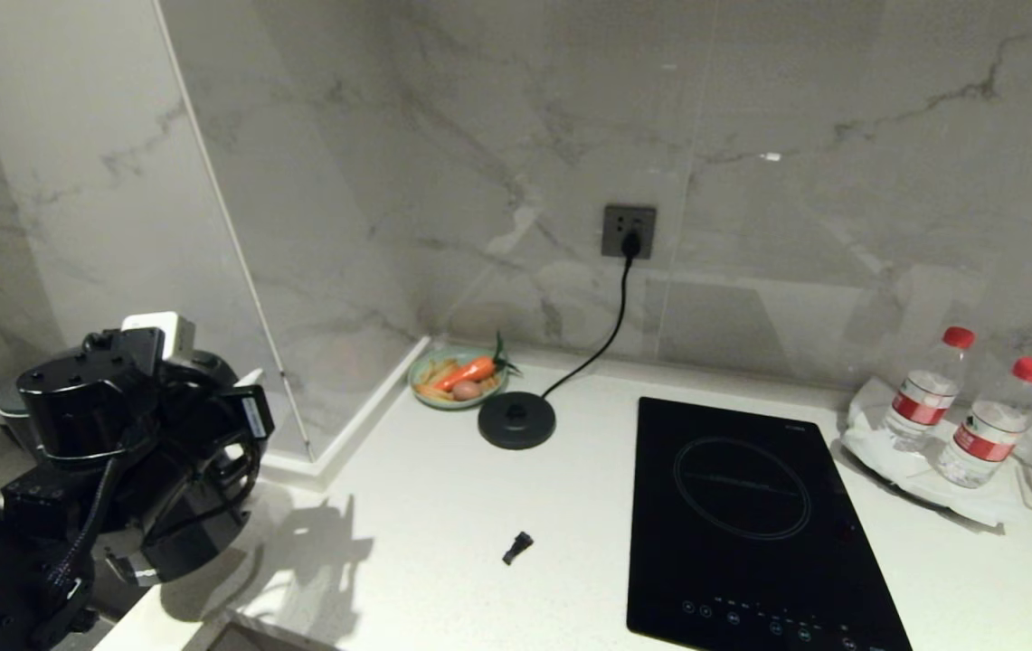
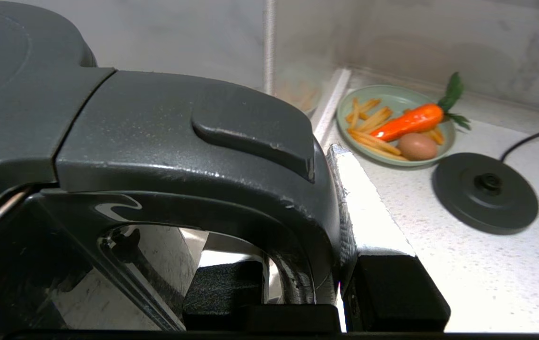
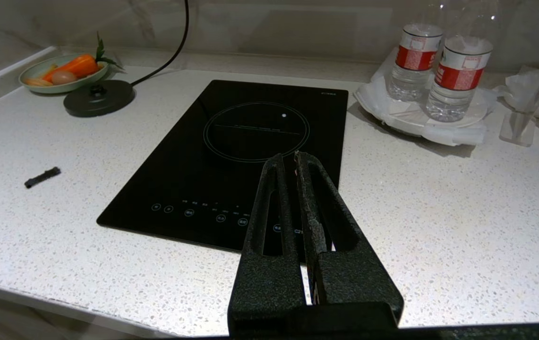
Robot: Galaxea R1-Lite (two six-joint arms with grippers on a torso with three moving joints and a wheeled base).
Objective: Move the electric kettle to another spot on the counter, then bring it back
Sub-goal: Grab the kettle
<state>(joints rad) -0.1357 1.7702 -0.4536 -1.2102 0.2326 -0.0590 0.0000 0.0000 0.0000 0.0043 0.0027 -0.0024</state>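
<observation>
1. My left gripper (image 2: 307,283) was clamped on the loop handle of the electric kettle (image 2: 156,141): one finger passed inside the loop, the other pressed on the handle's outer side, so the jaws stood only as far apart as the handle is thick.
2. The kettle was held up over the far left of the counter (image 1: 443,506), beside the corner where the marble side wall meets the worktop; in the head view my left arm hid most of it.
3. The round black base disc (image 1: 516,420) lay bare, well apart from the kettle, its cord running up to the wall socket (image 1: 629,231).
4. A green plate of food (image 1: 457,378) sat just behind the disc, nearly touching it, close against the raised back rim.
5. Between the disc and the counter's front edge was open white worktop, broken only by a small black piece (image 1: 517,547).
6. The black hob (image 1: 751,515) took the middle right, reaching almost to the front edge; two water bottles (image 1: 927,389) stood beyond it.
7. My right gripper (image 3: 293,163) hung over the hob's near edge, fingers pressed together, holding nothing.
</observation>
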